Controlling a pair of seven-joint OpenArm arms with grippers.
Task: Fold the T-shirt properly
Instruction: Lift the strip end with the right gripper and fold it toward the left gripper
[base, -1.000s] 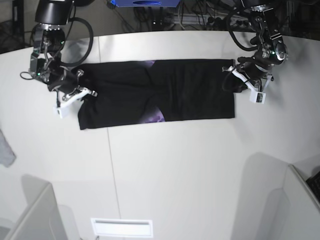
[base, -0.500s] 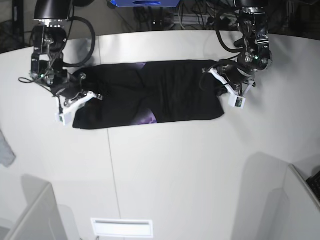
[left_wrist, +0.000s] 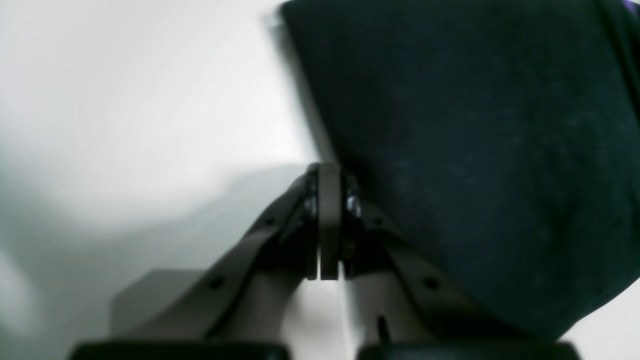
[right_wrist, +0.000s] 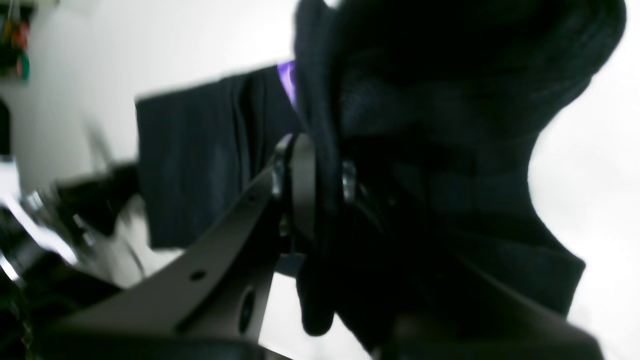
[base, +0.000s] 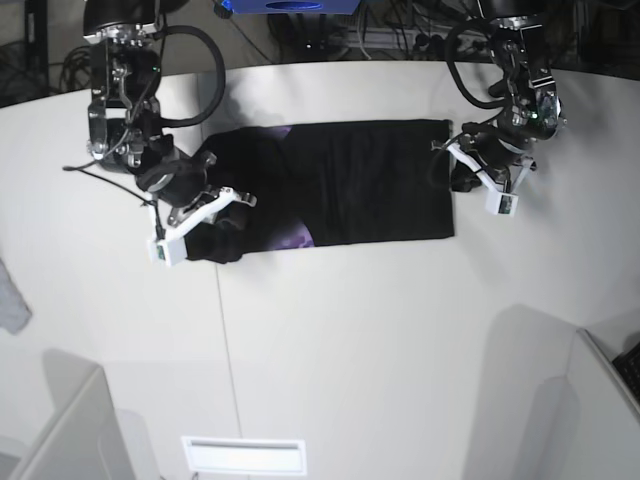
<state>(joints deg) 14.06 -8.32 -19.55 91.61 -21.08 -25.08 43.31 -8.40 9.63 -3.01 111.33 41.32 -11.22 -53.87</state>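
The black T-shirt (base: 370, 180) lies spread across the far half of the white table (base: 350, 340), with a purple print (base: 297, 237) showing near its front edge. In the base view my right gripper (base: 212, 208) is at the shirt's left end, shut on a bunched fold of cloth. The right wrist view shows thick black cloth (right_wrist: 440, 150) pinched between the right gripper (right_wrist: 320, 165) fingers. My left gripper (base: 462, 176) is at the shirt's right edge. In the left wrist view the left gripper (left_wrist: 330, 175) jaws are pressed together, and the shirt's edge (left_wrist: 475, 150) meets their tips.
A small grey cloth scrap (base: 10, 300) lies at the table's left edge. White partitions stand at the front left (base: 70, 420) and front right (base: 600, 400). A white slot (base: 243, 455) sits at the front edge. Cables and equipment run behind the table.
My right gripper has moved right and toward the front, pulling the shirt's left end inward over itself. My left gripper moved left, then back right, and the shirt's right edge shifted with it.
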